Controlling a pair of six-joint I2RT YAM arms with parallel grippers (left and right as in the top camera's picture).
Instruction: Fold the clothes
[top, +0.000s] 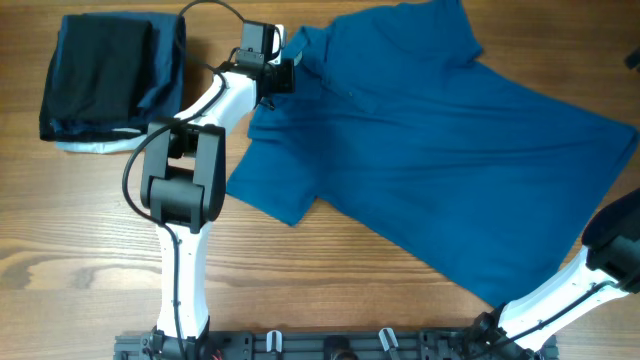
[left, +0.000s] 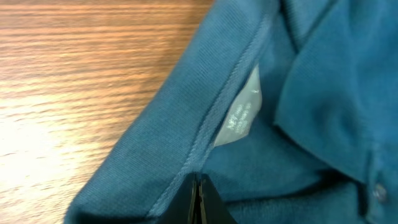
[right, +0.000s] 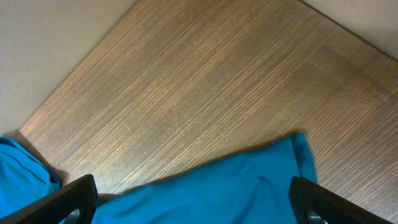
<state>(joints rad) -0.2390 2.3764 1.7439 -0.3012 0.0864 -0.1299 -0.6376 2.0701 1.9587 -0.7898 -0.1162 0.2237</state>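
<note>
On wood-grain table (top: 80, 230): polo shirt (top: 430, 150) spread; left jaws pinching collar (top: 308, 48), right jaws wide, empty.

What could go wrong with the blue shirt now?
The left gripper pinches just a thin seam of the polo shirt near its label, so the cloth might slip out. The right gripper is open above the shirt's edge, holding nothing; pulling from one side could bunch the shirt. The left arm might bump the folded dark clothes.
</note>
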